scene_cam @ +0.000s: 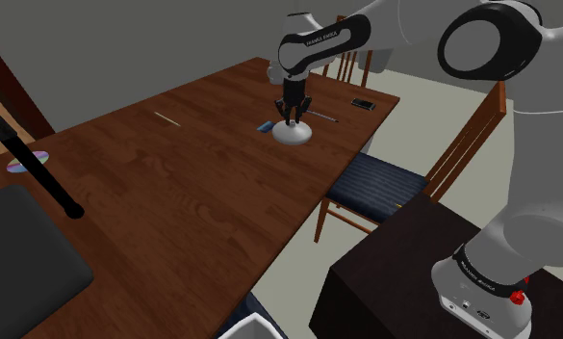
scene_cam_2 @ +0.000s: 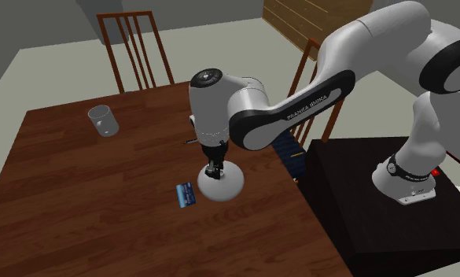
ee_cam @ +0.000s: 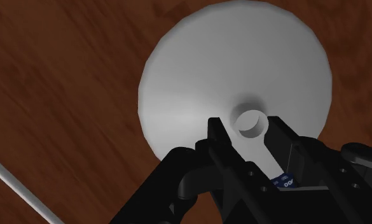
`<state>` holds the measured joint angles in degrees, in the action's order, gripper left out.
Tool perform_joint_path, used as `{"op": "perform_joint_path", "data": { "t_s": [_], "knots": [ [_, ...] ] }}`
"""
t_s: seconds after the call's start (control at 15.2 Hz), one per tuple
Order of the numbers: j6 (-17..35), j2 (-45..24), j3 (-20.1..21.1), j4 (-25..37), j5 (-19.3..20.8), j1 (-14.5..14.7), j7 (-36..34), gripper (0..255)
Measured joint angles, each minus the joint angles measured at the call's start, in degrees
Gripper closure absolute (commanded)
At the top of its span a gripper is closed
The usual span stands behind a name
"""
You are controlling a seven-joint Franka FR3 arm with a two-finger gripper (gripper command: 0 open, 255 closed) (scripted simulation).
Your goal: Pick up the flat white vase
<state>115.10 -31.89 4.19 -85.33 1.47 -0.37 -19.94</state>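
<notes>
Your end effector is open at the short neck of the flat white vase, which sits on the table near the edge beside the chair.

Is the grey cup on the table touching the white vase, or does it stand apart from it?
Apart. The second exterior view shows a wide stretch of bare table between the cup and the vase.

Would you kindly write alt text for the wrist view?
A black gripper is held open at the short open neck of a flat white vase, seen from above, resting on a dark wooden table. A thin pale rod lies nearby.
</notes>
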Motion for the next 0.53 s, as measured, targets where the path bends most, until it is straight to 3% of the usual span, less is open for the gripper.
{"op": "perform_joint_path", "data": {
  "t_s": [0.53],
  "knots": [
    [-2.04,0.7,0.04,1.28,-0.05,0.03,-0.04,255]
  ]
}}
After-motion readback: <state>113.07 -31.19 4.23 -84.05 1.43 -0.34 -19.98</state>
